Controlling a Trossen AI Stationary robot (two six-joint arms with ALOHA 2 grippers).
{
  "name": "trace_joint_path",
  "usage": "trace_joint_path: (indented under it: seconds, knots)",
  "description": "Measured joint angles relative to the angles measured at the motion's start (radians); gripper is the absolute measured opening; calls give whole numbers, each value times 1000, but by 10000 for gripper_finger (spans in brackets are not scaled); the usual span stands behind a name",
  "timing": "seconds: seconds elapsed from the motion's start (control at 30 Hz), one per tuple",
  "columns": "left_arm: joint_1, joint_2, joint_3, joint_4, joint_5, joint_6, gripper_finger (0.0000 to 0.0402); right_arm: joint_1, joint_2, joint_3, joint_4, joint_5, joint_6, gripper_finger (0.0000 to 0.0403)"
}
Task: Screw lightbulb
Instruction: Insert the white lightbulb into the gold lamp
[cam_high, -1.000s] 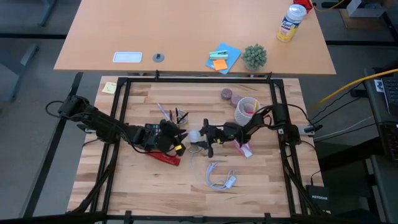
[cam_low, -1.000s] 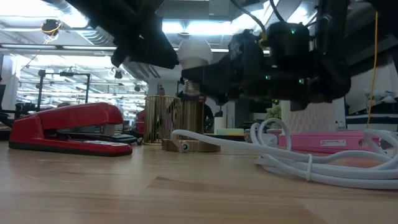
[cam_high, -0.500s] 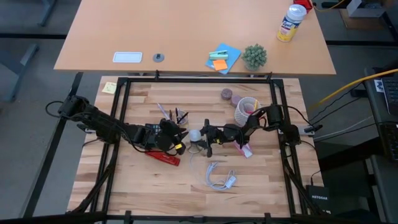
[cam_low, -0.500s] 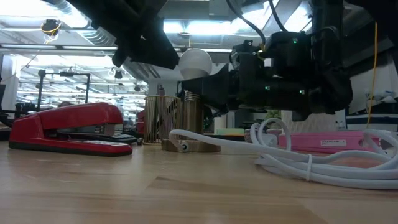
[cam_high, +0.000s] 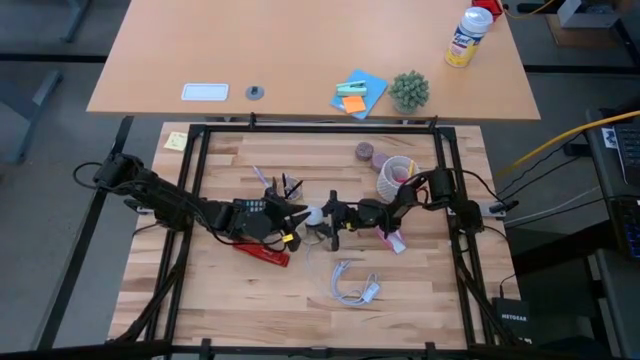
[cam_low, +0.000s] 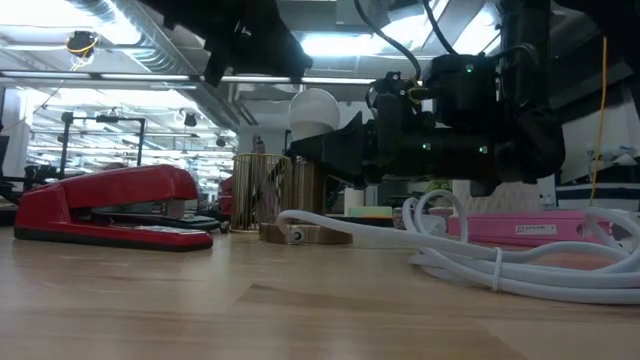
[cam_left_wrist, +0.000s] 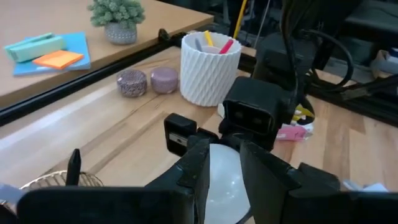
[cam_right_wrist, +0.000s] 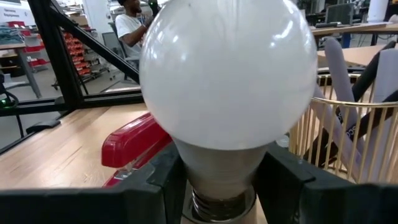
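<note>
The high view looks straight down on the whole table (cam_high: 250, 290), while the low view sits at tabletop height, looking level across it into the room. Each wrist camera faces the other very closely, and all four views share the lightbulb (cam_high: 314, 215) (cam_low: 314, 108) (cam_left_wrist: 222, 177) (cam_right_wrist: 227, 74) at mid-table.

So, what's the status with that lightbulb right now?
Right gripper shut on the lightbulb's neck, held above the table. Left gripper above the globe, not gripping it. Red stapler and white cable below, nothing blocking.
</note>
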Motion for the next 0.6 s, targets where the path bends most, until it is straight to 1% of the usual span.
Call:
trace_joint_path:
  seconds: [0.4,0.53,0.6]
  knots:
    - [38,0,0,7,-1,21,82,0,0,0,-2,-3,0,159]
    - [47,4,0,72,66,56,82,0,0,0,-1,-8,-1,159]
    - [47,7,0,79,75,70,82,0,0,0,-2,-8,-1,159]
